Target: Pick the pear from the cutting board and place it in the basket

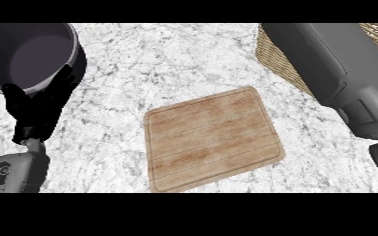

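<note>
We see no pear on the cutting board (212, 139), our right arm (325, 65) covers the basket (284, 67), maybe to put it there, and we cannot tell how our right hand is.

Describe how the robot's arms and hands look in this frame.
The left hand is matt black, with thick rounded fingers, and joins a grey forearm at the lower left that bears a small dark mark. The right forearm is a broad, smooth dark-grey shell with a seam along its side, narrowing to a lighter grey wrist piece. The right hand is out of view. No cables show.
</note>
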